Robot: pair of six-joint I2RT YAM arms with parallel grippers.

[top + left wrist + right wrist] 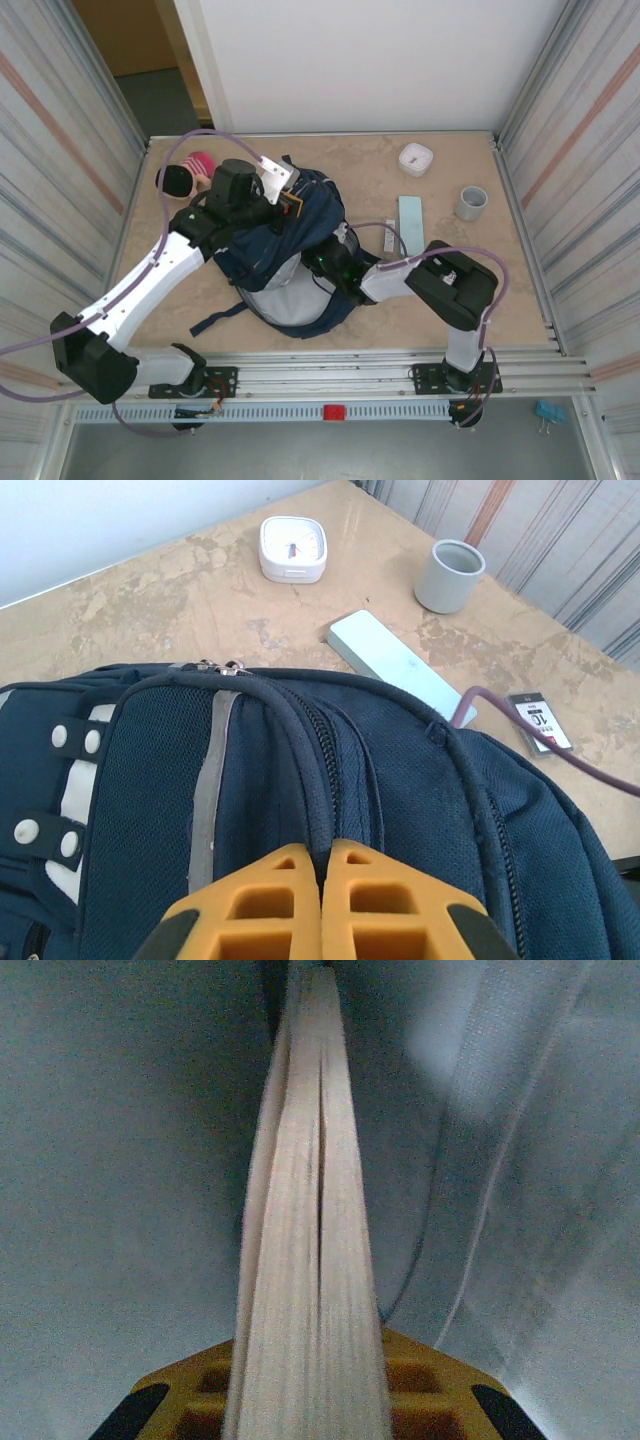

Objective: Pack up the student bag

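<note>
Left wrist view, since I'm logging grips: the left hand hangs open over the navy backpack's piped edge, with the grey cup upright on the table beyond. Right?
Not open: the left wrist view shows the left hand shut, its yellow fingers pinched on the piped edge of the navy backpack. The grey cup does stand upright on the table beyond.

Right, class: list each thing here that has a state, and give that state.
student bag: unzipped, grey lining showing.
left gripper: shut on the student bag's piped edge.
right gripper: shut on a book, inside the bag.
grey cup: upright, empty.
pale blue case: lying flat.
</note>
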